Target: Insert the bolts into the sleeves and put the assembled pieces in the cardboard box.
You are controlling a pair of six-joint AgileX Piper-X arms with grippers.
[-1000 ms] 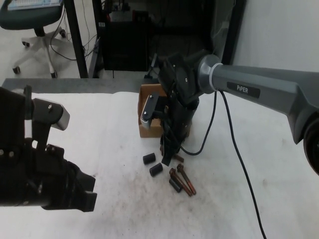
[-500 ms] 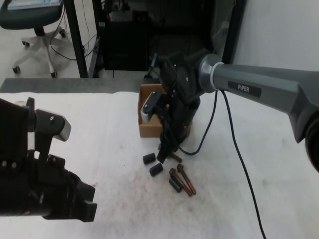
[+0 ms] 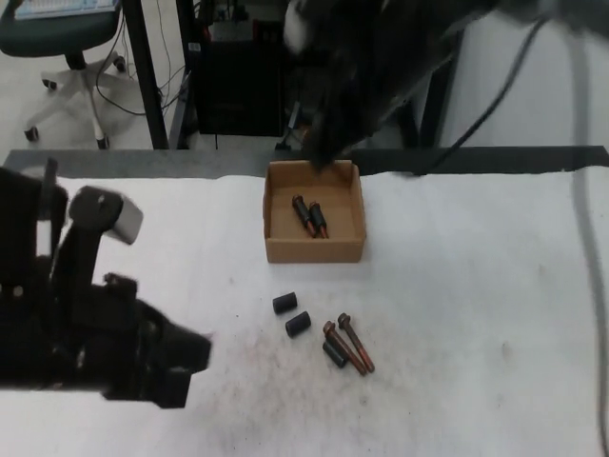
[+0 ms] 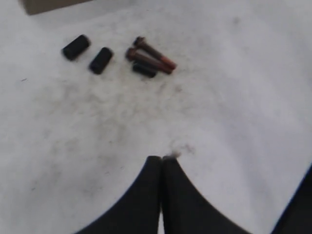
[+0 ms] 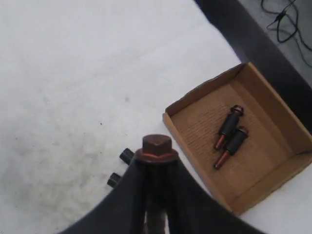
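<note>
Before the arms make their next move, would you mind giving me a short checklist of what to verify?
1. Right gripper has a bolt: ok, the head sticks out past its closed fingertips.
2. Bolt's shank straight in the grip: cannot tell, the fingers hide it.
3. Left gripper holds a sleeve to receive it: not ok, it is shut and empty over the bench.
4. Loose sleeves available: ok, three lie on the bench beside two loose bolts.
5. Cardboard box has room: ok, two assembled pieces lie inside with bare floor around them.
</note>
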